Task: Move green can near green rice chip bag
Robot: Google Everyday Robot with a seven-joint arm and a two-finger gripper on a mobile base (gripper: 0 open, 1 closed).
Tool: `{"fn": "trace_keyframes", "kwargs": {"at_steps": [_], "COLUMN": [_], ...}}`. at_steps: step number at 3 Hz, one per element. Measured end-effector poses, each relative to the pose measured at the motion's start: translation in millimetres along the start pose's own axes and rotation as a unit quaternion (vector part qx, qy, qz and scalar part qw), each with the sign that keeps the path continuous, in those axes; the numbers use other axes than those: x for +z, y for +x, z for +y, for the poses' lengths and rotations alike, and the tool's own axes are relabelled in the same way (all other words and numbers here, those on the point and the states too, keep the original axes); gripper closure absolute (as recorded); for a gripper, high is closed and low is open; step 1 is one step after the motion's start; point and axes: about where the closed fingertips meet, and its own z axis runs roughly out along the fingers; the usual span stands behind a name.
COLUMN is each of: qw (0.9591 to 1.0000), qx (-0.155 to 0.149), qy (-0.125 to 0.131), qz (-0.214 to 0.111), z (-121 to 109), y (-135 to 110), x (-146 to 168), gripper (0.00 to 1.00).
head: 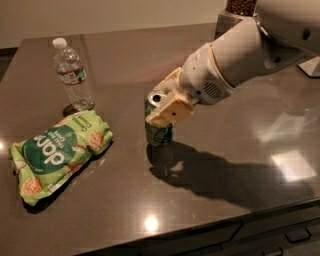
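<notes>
The green can (160, 136) is held upright just above the dark table (125, 210), in the middle. My gripper (155, 107) reaches in from the upper right and is shut on the can's upper part, with one beige finger (170, 111) in front of it and the other behind. The can's silver top shows between them. The green rice chip bag (57, 152) lies flat at the left front, about a can's width of bare table away from the can.
A clear plastic water bottle (74, 75) stands upright at the back left, just behind the bag. A jar of dark contents (241, 7) stands at the back right behind my arm. The table's front edge runs along the bottom right.
</notes>
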Motion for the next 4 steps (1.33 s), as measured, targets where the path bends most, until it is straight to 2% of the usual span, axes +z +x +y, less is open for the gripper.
{"fn": "trace_keyframes", "kwargs": {"at_steps": [2,3,4], "qw": [0.9982,0.9959,0.9944], "qx": [-0.043,-0.064,-0.072], "qy": [-0.027,-0.053,-0.072], "qz": [-0.033,-0.037,-0.029], "z": [32.5,53.5,66.6], "y": [-40.7,-53.0,-52.1], "x": [10.8,27.4,46.4], "gripper": [1.0,1.0,1.0]}}
